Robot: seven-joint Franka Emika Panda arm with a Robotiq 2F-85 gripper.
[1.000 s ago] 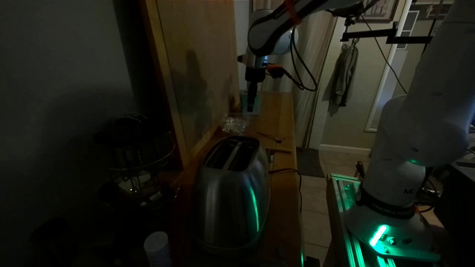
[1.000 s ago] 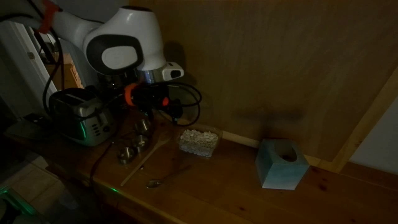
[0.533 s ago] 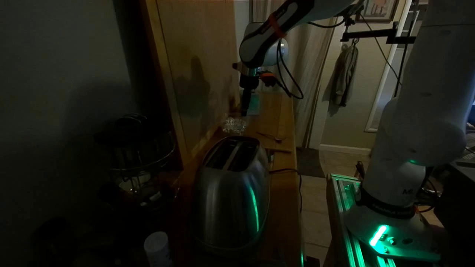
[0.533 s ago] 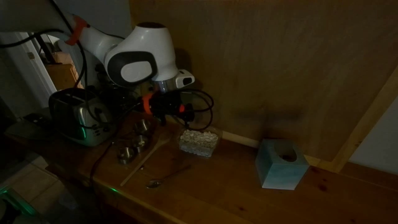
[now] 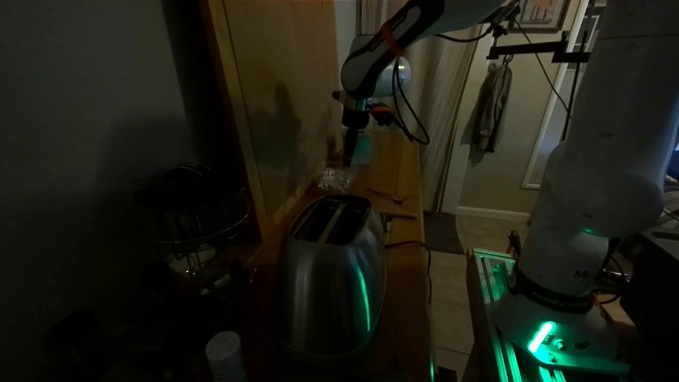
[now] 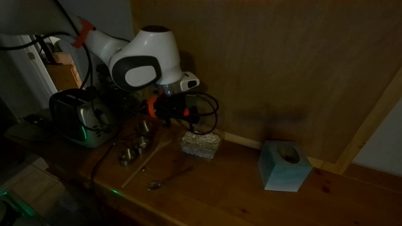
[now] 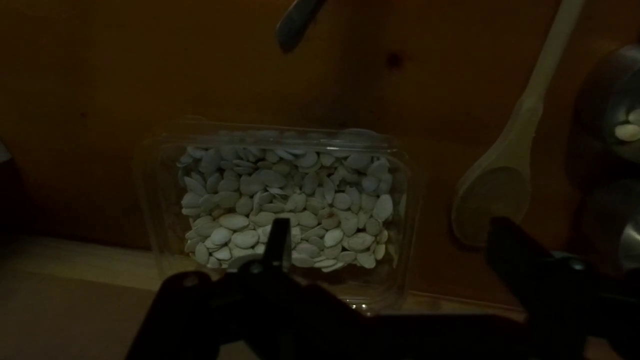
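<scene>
Jaws spread wide above a clear plastic tub point(image 7: 406, 220).
The tub (pale seeds point(image 7: 310, 200) inside it) stands on the table point(image 6: 238, 201) by a wooden panel point(image 6: 282, 62), with a wooden spoon point(image 7: 527, 112) just beside it.

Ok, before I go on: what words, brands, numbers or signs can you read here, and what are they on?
"M", next letter unclear: on the arm, low down.
"FRANKA", probably, the rest blurred: on the dark band below that.
Too small, dim or blurred to read, if any: toaster, white jar, wall picture.
None that I can make out: tub, tissue box.
</scene>
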